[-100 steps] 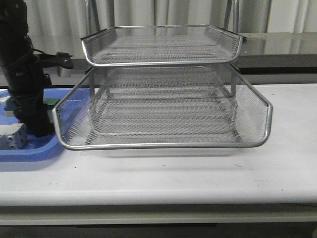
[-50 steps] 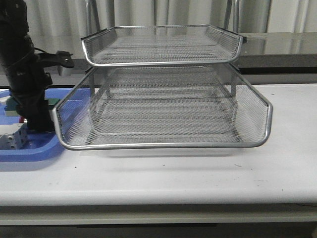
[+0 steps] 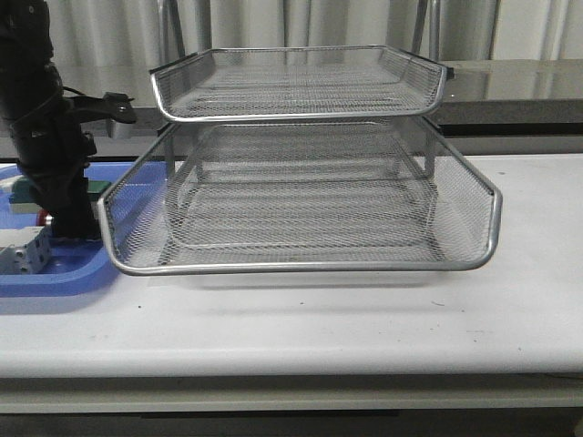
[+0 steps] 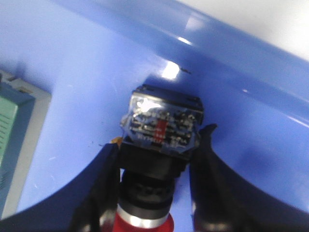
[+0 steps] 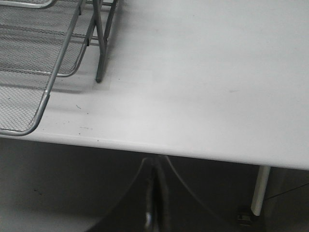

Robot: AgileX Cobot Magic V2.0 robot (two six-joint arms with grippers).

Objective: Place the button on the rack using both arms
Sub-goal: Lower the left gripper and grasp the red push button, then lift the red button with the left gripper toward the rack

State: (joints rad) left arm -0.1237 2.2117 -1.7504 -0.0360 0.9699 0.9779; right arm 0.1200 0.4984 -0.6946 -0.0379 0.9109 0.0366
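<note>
The button has its clear rear block away from the wrist and its red cap toward it. My left gripper is shut on its black body, just above the floor of the blue tray. In the front view the left arm stands at the far left over that tray, and a bit of the red cap shows beside the fingers. The silver wire-mesh rack fills the table's middle, to the right of that arm. My right gripper is shut and empty, higher than the table top.
A white boxy part and a green block lie in the blue tray next to my left gripper. The rack's corner and one thin leg show in the right wrist view, with bare white table beside them.
My left arm has stayed low in the blue tray, and the button's red cap now shows beside the fingers. The rack and the right gripper stay put.
</note>
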